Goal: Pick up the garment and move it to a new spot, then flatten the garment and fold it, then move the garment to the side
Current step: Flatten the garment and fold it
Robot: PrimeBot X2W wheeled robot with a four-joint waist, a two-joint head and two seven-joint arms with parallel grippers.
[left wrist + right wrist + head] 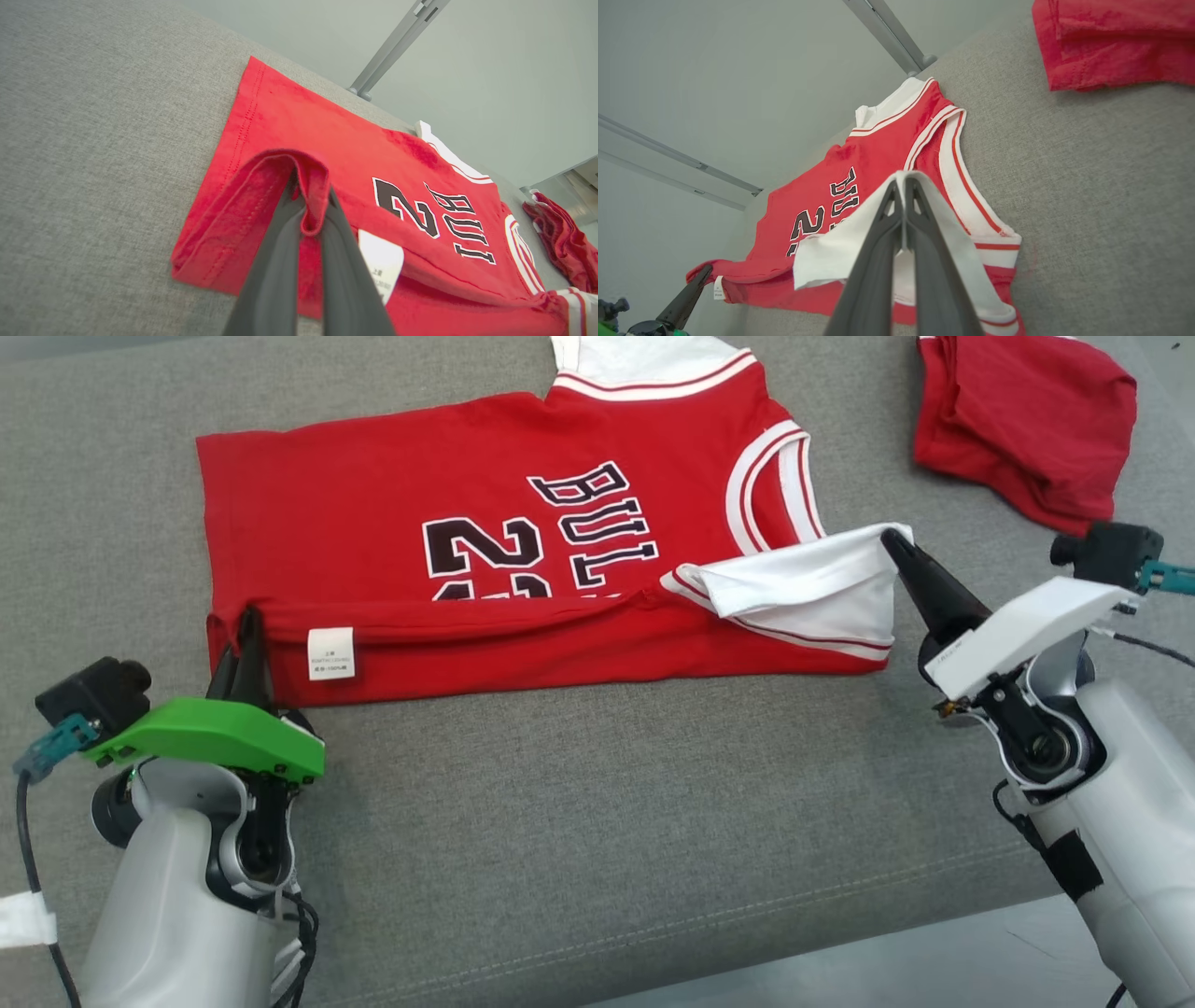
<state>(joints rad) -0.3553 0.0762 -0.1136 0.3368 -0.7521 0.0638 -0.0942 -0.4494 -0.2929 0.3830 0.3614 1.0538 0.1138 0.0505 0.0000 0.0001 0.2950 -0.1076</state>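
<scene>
Left claw clamps the hem of the garment; right claw clamps its white sleeve. Fold step in hand: next, let go of both edges.

Black "BUL" and "2" on the red jersey; white tag print illegible

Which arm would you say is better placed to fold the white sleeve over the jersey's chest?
Probably right: the right tool is shut on the white sleeve, while the left tool pinches the jersey at its opposite hem.
</scene>
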